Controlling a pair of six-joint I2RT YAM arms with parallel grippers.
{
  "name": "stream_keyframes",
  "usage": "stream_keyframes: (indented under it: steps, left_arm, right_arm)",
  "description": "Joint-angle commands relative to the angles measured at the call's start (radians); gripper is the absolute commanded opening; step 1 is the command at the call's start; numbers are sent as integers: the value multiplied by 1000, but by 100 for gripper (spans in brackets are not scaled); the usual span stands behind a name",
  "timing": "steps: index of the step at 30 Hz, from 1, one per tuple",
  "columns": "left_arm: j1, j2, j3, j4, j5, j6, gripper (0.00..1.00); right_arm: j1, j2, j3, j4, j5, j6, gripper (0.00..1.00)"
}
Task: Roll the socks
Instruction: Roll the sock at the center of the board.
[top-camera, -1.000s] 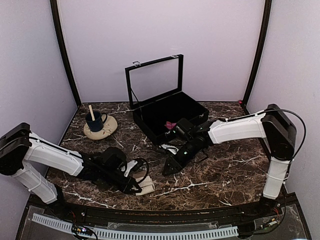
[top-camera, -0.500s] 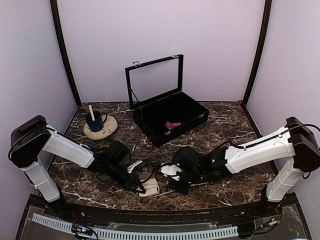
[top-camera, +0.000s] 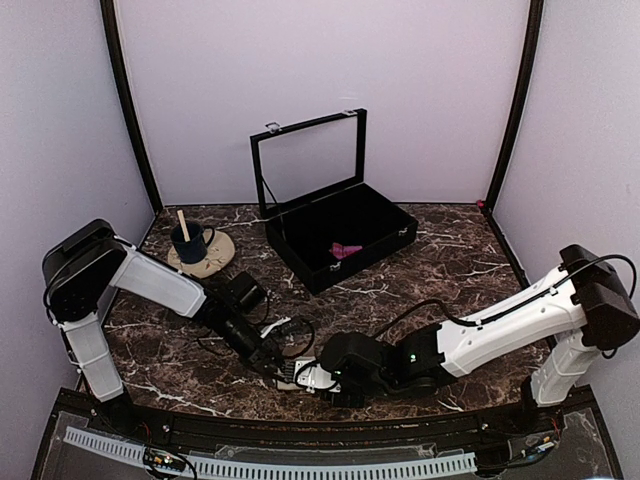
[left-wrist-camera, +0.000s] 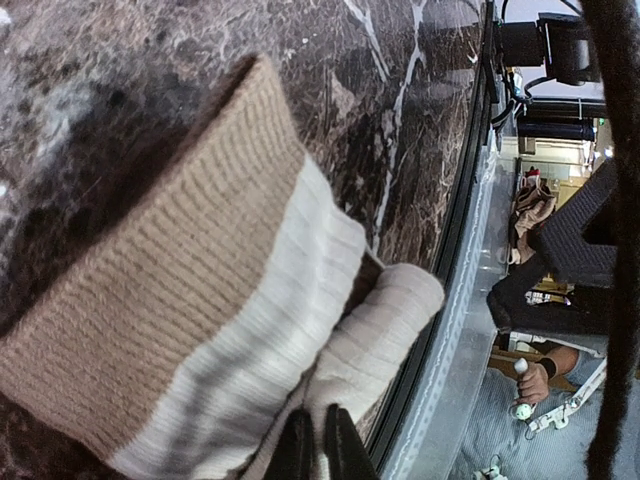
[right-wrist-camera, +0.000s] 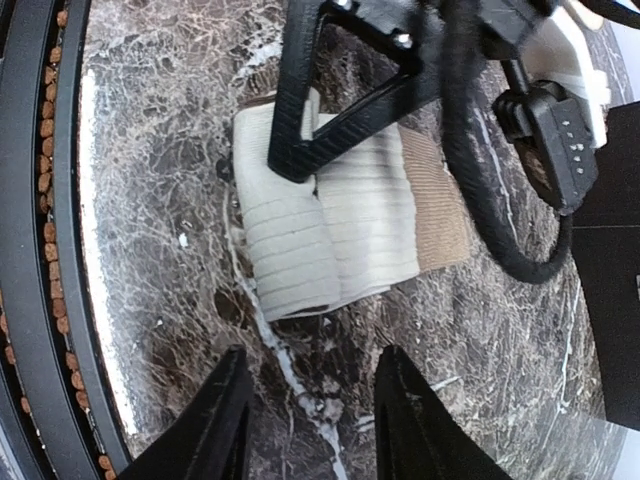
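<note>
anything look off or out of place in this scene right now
The pink sock lies inside the open black case, well apart from the cream sock, which the left gripper pinches at the near side. The one sock sitting in the case looks out of place. Nothing looks spilled or damaged.

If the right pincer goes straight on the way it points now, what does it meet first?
Most likely the cream sock, folded just ahead of the open right pincer, though depth is unclear.
</note>
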Motion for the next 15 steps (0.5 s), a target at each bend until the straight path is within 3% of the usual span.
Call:
stream_keyframes:
  steps: [1, 15]
  left_arm:
    - [16, 24, 14, -101, -32, 61, 0]
    - [25, 65, 71, -183, -6, 120, 0]
  right_arm:
    - [16, 47, 54, 10, 16, -74, 40]
    - [19, 192, 159, -11, 3, -183, 40]
